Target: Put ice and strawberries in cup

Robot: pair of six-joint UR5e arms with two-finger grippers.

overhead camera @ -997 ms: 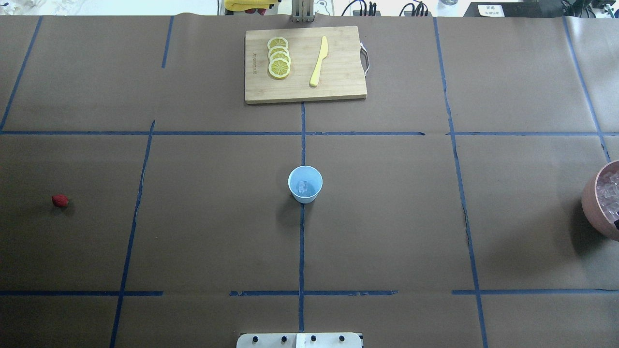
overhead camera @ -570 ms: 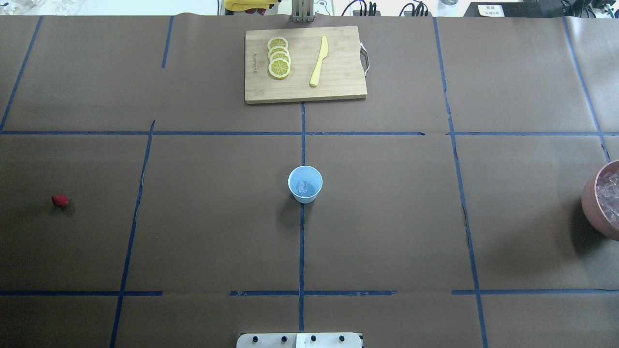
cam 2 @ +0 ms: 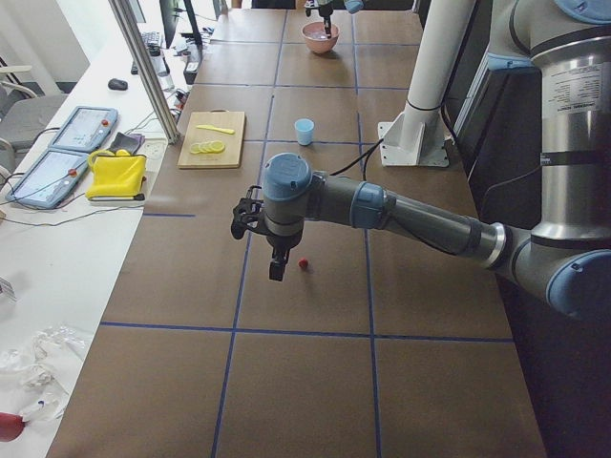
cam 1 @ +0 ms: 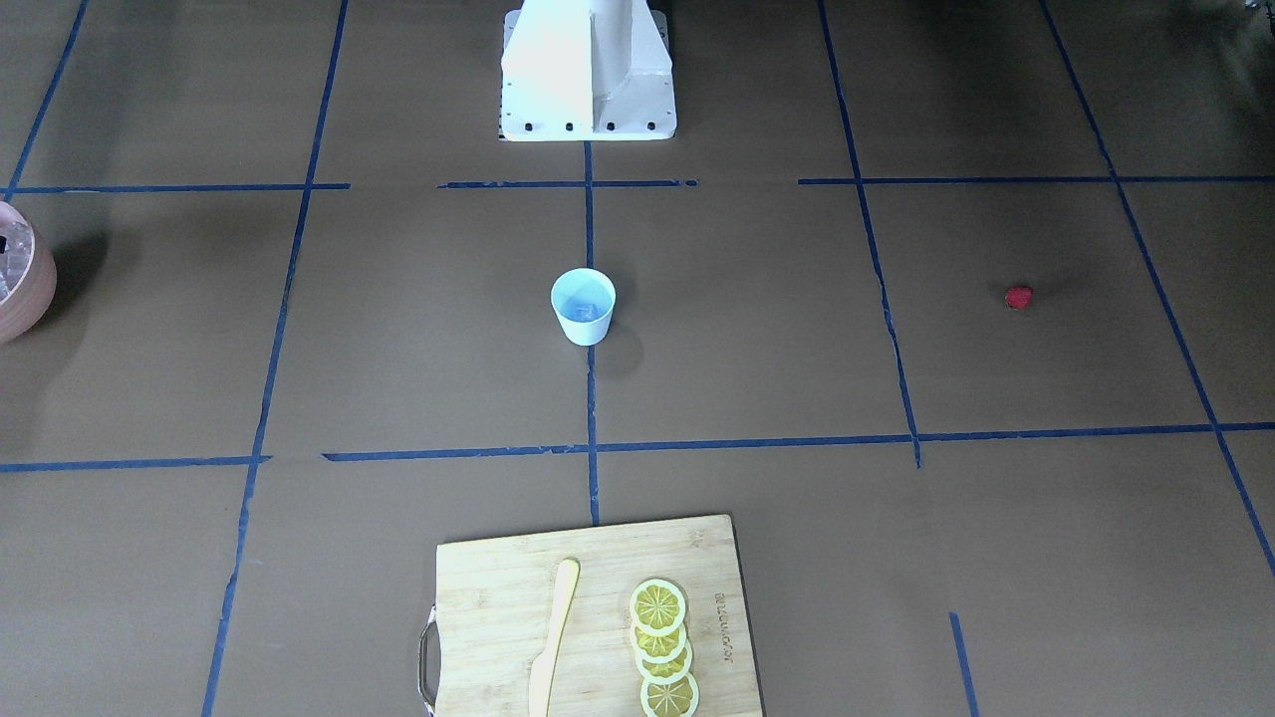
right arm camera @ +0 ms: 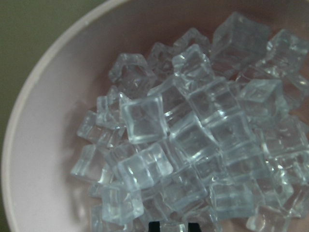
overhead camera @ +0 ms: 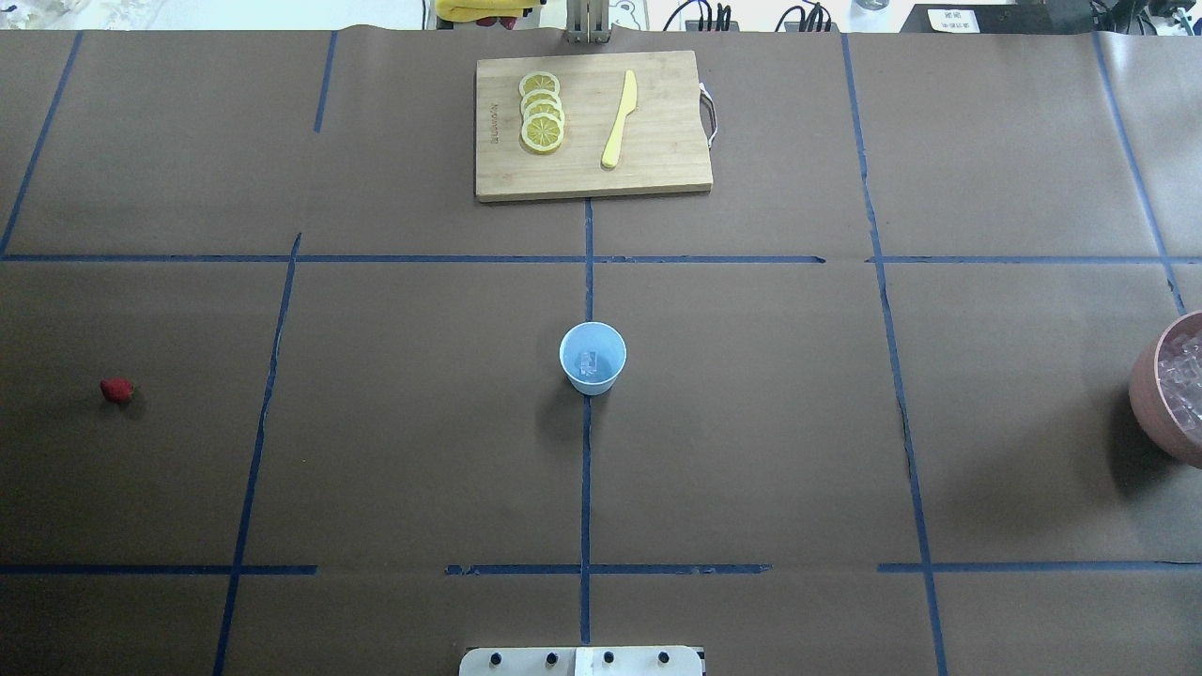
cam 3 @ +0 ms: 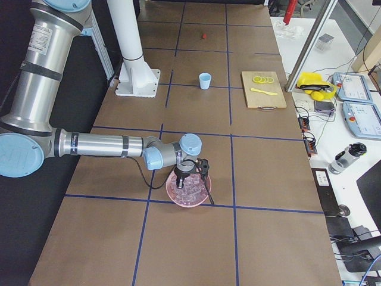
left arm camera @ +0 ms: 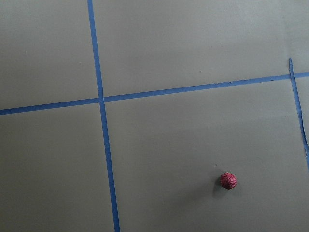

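Right gripper [right arm camera: 174, 227], its fingertips [right arm camera: 154, 226] seen slightly spread with an ice cube between them, is held directly above the ice cubes [right arm camera: 193, 135] heaped in the pink bowl [right arm camera: 43, 145], well apart from the cup [overhead camera: 593, 358] in the middle of the table [overhead camera: 751, 451]
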